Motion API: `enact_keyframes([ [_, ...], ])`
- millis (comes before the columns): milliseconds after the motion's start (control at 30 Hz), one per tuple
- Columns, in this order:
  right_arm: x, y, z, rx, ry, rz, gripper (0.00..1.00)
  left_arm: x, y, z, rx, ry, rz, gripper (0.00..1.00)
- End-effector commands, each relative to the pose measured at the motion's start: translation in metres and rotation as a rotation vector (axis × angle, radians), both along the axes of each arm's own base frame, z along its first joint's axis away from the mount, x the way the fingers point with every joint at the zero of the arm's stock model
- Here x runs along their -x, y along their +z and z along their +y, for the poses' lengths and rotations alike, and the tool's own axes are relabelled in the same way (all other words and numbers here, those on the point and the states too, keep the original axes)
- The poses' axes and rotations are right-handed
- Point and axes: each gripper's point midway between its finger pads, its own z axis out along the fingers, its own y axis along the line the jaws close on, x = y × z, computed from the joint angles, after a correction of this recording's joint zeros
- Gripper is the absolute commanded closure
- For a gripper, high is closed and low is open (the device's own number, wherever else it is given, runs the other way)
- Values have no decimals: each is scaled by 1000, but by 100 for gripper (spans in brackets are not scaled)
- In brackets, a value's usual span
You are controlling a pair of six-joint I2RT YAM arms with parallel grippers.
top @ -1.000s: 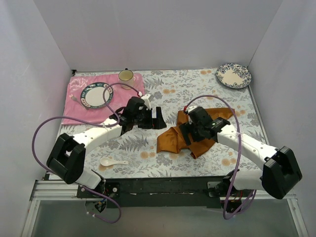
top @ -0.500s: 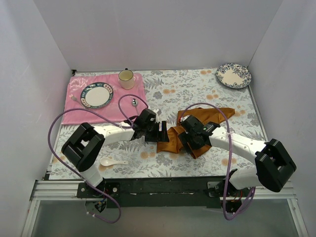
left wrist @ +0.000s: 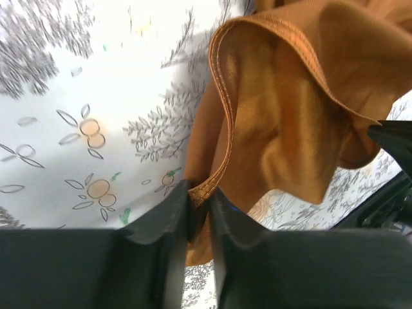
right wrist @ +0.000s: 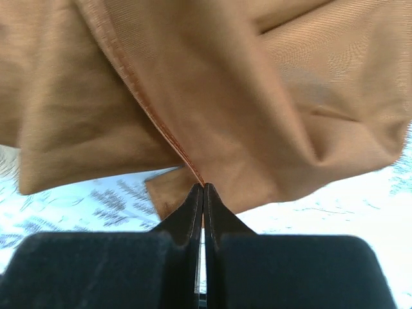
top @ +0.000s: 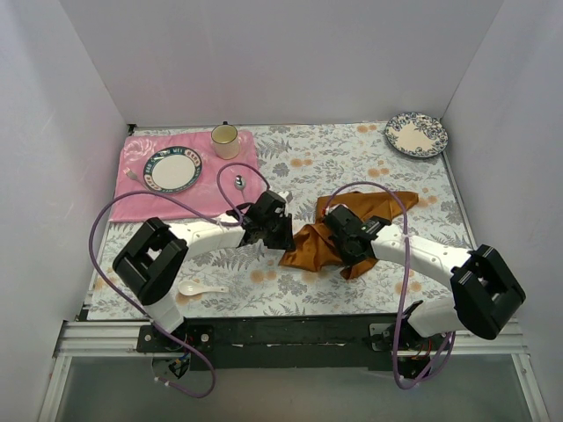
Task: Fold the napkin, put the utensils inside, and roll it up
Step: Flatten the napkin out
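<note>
The rust-orange napkin (top: 310,246) lies crumpled on the floral tablecloth at centre. My left gripper (top: 282,236) is at its left end, and the left wrist view shows the jaws shut on a stitched hem of the napkin (left wrist: 283,109), pinched at the left gripper (left wrist: 199,195). My right gripper (top: 352,246) sits on the cloth's middle, and in the right wrist view the right gripper (right wrist: 203,187) is shut on a hem fold of the napkin (right wrist: 270,96). The utensils, a white ceramic soup spoon (top: 198,287), lie near the front left, apart from both grippers.
A pink placemat (top: 141,200) at back left holds a round plate (top: 171,169) and a cup (top: 225,139); a slim silver spoon (top: 239,183) lies by its right edge. A blue patterned plate (top: 415,134) sits at back right. White walls enclose the table.
Both arms have dropped onto the napkin. The left gripper moved right to its left end, and both grippers went from open to shut on cloth edges.
</note>
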Motion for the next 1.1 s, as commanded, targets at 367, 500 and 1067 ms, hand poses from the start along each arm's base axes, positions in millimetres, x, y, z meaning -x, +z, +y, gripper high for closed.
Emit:
enact_keyframes([
  [367,-188,301,-106,-165,-457,-862,99,-261,254,-64,-62,191,-824,100],
  [500,-154,365,-84,-216,-332,-1004,99,-263,358,-78,101,171,-1028,96],
  [1067,65,140,18,-821,49,-107,94,-102,190,57,-95,189,-619,35],
])
